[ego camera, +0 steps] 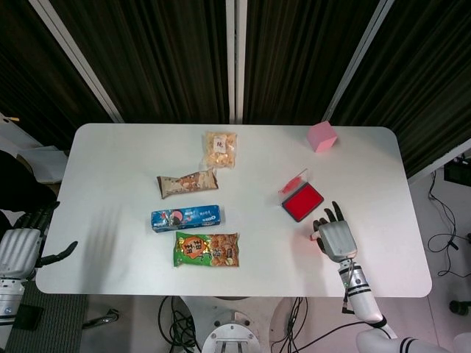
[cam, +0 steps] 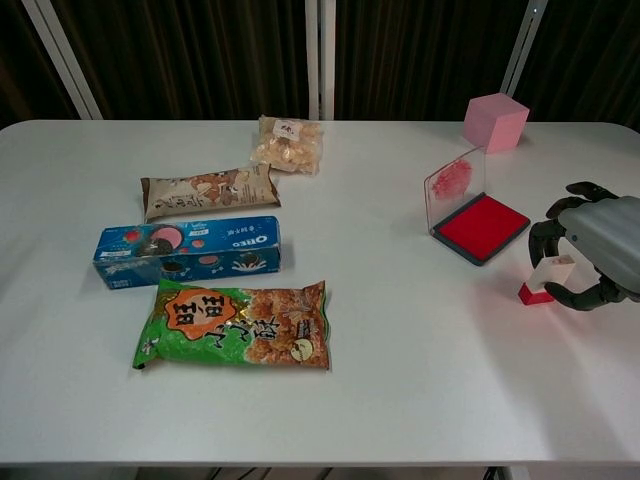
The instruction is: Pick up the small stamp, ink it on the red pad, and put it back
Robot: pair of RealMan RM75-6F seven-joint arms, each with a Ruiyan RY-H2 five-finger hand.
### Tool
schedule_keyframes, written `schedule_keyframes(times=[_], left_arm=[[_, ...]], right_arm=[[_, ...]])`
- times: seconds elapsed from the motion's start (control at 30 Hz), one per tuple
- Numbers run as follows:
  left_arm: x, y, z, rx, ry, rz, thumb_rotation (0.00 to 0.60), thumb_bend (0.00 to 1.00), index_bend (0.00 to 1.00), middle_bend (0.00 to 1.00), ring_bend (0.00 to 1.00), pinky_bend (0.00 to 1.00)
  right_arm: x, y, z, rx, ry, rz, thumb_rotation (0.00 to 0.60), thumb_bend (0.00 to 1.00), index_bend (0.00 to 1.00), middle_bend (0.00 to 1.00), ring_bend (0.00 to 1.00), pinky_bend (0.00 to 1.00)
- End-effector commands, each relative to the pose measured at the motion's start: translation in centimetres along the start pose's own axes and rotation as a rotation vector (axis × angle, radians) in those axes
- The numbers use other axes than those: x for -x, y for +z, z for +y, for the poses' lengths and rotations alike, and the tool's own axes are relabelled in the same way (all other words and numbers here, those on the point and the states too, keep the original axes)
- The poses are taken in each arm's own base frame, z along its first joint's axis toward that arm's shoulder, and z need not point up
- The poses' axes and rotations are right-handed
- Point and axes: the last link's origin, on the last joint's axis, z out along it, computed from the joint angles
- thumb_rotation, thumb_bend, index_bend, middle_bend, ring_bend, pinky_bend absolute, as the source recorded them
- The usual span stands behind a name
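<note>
The small stamp (cam: 547, 279), white with a red base, stands tilted on the table just right of the red ink pad (cam: 482, 226). In the head view only a sliver of the stamp (ego camera: 314, 237) shows past the fingers. My right hand (cam: 598, 243) curls around it, fingers against its top and thumb by its base, so it is pinched while its base stays on the table. From above, the right hand (ego camera: 336, 237) lies just below the pad (ego camera: 302, 201), whose clear lid stands raised. My left hand (ego camera: 19, 250) hangs off the table's left edge, fingers apart and holding nothing.
A pink cube (cam: 494, 122) sits at the far right corner. Several snack packs lie mid-table: a green bag (cam: 238, 325), a blue Oreo box (cam: 187, 250), a brown bar (cam: 208, 190) and a clear cracker pouch (cam: 287, 143).
</note>
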Motion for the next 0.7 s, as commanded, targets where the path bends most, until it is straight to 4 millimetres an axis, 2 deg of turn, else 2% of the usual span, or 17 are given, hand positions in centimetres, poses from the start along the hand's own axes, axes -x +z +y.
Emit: schedule_keyframes(times=[0.03,0.37,0.53,0.57,0.63,0.67,0.7], left_arm=[[0.0,0.0,0.0,-0.001,0.000,0.000,0.182,0.17,0.09,0.12,0.12,0.21],[0.0,-0.1,-0.1,-0.003,0.000,0.001,0.183,0.17,0.09,0.12,0.12,0.21],[-0.1,-0.1,-0.2,-0.005,0.000,0.001,0.181,0.17,0.09,0.12,0.12,0.21],[-0.1,-0.1,-0.2,-0.005,-0.001,0.001,0.180,0.17,0.09,0.12,0.12,0.21],[0.0,-0.1,-0.2,-0.005,-0.002,0.000,0.180,0.17,0.09,0.12,0.12,0.21],[0.0,-0.1,-0.2,-0.005,-0.003,0.000,0.181,0.17,0.09,0.12,0.12,0.21],[0.0,-0.1,-0.2,-0.005,-0.004,-0.001,0.180,0.17,0.09,0.12,0.12,0.21]], right_arm=[[0.1,0.0,0.0,0.001,-0.001,0.003,0.600,0.28,0.53,0.49,0.18,0.00],[0.0,0.1,0.0,0.011,0.006,0.024,0.600,0.30,0.57,0.52,0.21,0.00],[-1.2,0.4,0.2,0.015,0.034,0.060,0.600,0.32,0.58,0.53,0.23,0.00],[-1.6,0.6,0.3,0.016,0.041,0.068,0.600,0.32,0.59,0.53,0.25,0.03],[-2.4,1.0,0.5,0.018,0.057,0.081,0.600,0.32,0.59,0.53,0.30,0.16],[-2.8,1.2,0.6,0.019,0.063,0.084,0.600,0.32,0.59,0.53,0.34,0.31],[-3.2,1.5,0.7,0.021,0.067,0.085,0.600,0.32,0.59,0.53,0.37,0.38]])
